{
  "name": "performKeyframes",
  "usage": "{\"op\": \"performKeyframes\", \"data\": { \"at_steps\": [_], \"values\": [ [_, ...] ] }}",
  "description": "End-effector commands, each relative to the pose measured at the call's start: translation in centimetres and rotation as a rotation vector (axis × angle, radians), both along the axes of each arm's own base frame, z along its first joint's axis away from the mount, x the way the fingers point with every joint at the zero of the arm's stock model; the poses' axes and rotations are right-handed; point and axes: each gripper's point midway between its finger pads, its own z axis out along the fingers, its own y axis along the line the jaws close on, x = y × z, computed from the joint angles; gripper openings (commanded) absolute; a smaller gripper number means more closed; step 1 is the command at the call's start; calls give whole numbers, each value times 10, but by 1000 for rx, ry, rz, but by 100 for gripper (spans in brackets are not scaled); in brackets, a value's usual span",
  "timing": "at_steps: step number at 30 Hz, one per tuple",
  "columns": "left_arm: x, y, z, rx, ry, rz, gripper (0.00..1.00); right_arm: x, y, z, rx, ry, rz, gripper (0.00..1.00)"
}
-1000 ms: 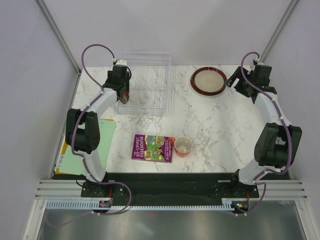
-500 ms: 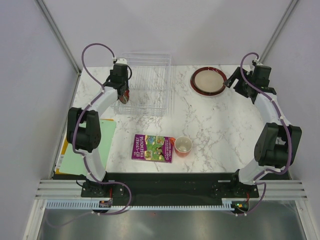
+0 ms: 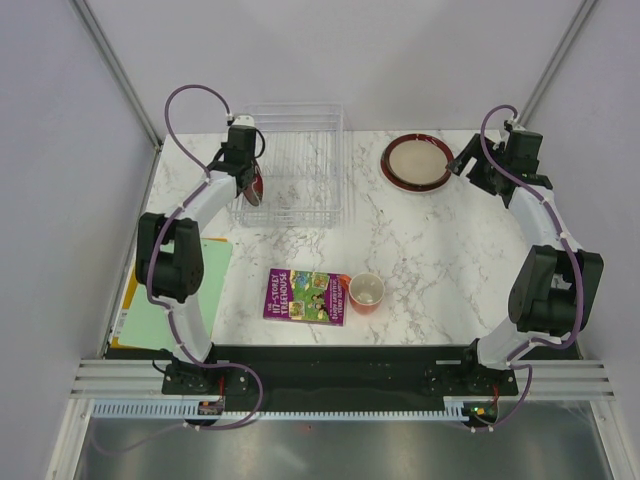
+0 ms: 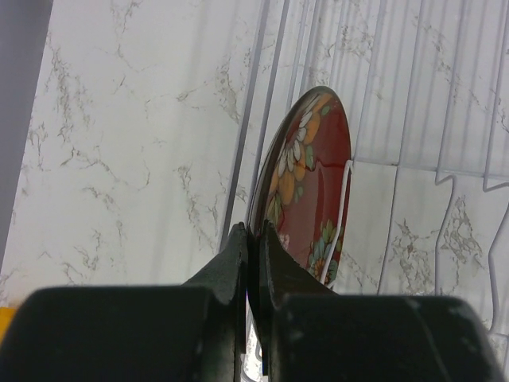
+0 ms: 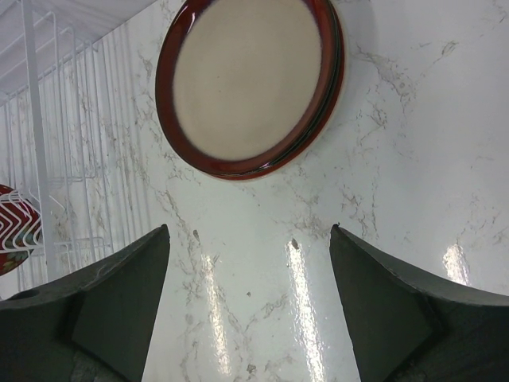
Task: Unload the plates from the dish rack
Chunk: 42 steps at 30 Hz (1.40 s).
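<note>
Marble table (image 3: 430,240); left gripper (image 4: 253,233) clamps red plate (image 4: 320,171) rim in rack (image 3: 312,190).

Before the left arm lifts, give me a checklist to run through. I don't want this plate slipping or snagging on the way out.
1. Left gripper shut on the rim of the red floral plate: ok.
2. How far the rim sits between the fingers: cannot tell.
3. Plate standing on edge inside the dish rack: ok.
4. Plate free of the rack: not ok. One rib crosses its face, so a straight upward lift seems safest.
5. Right gripper open and away from the rack: ok.
6. Cream-centred plate lying flat with nothing on top, ready to stack on: ok.
</note>
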Motion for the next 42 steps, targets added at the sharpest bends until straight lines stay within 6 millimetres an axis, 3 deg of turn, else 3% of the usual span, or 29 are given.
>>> {"op": "performKeyframes", "data": {
  "at_steps": [1, 9, 14, 19, 24, 25, 26, 27, 29, 30, 31, 33, 34, 35, 39, 42],
  "values": [
    [11, -6, 13, -59, -57, 27, 2, -1, 2, 15, -6, -51, 17, 88],
    [6, 14, 57, 75, -144, 125, 2, -7, 6, 27, -9, -77, 23, 88],
    [-3, 22, 101, 204, -240, 194, 2, -11, 10, 29, -3, -78, 29, 88],
    [-6, 18, 135, 244, -311, 202, 2, -16, 14, 35, -7, -87, 40, 88],
    [-22, 8, 174, 239, -374, 181, 2, -24, 20, 45, 0, -103, 60, 88],
    [-24, 4, 182, 225, -387, 160, 2, -26, 23, 47, 7, -108, 74, 88],
    [-29, -1, 177, 203, -353, 132, 2, -29, 29, 52, 16, -119, 91, 88],
    [-35, -5, 195, 157, -376, 114, 2, -31, 33, 56, 26, -128, 109, 89],
    [-44, -25, 191, 17, -337, 23, 2, -38, 52, 66, 55, -153, 175, 89],
    [-54, -31, 201, -38, -346, -8, 2, -39, 57, 71, 58, -165, 191, 89],
    [-59, -50, 202, -144, -345, -79, 2, -43, 63, 77, 64, -177, 205, 89],
    [-71, -65, 196, -238, -325, -143, 2, -49, 80, 84, 72, -196, 248, 89],
    [-83, -83, 208, -345, -338, -219, 2, -54, 85, 89, 81, -209, 256, 89],
    [-88, -91, 202, -390, -318, -245, 2, -58, 96, 92, 92, -218, 279, 89],
    [-114, -136, 219, -625, -305, -437, 2, -72, 121, 102, 161, -253, 348, 90],
    [-127, -158, 224, -748, -282, -522, 2, -86, 152, 112, 241, -288, 430, 91]
  ]
}}
